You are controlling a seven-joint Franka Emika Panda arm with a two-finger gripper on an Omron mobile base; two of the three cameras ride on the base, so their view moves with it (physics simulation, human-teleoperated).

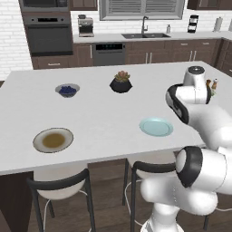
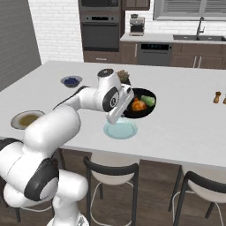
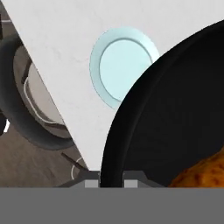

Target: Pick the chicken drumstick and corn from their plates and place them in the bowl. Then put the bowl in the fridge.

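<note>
My gripper (image 2: 124, 108) is shut on the near rim of the black bowl (image 2: 142, 93), which it holds well above the counter. The orange-brown chicken drumstick (image 2: 138, 105) and the pale green corn (image 2: 149, 100) lie side by side inside the bowl. In the hand view the bowl's rim (image 3: 114, 131) runs down between my gripper's tips (image 3: 105, 180), and the drumstick (image 3: 202, 174) shows at the lower right. The light blue plate (image 2: 120, 130) lies bare beneath the hand. The grey-rimmed plate (image 2: 26, 119) sits bare at the counter's left. The fridge is out of view.
A small grey bowl of blueberries (image 1: 67, 89) and a potted plant (image 1: 121, 81) stand farther back on the island. Shakers (image 2: 216, 97) stand at the right. Dark stools (image 2: 110, 172) are tucked under the near counter edge (image 1: 90, 161).
</note>
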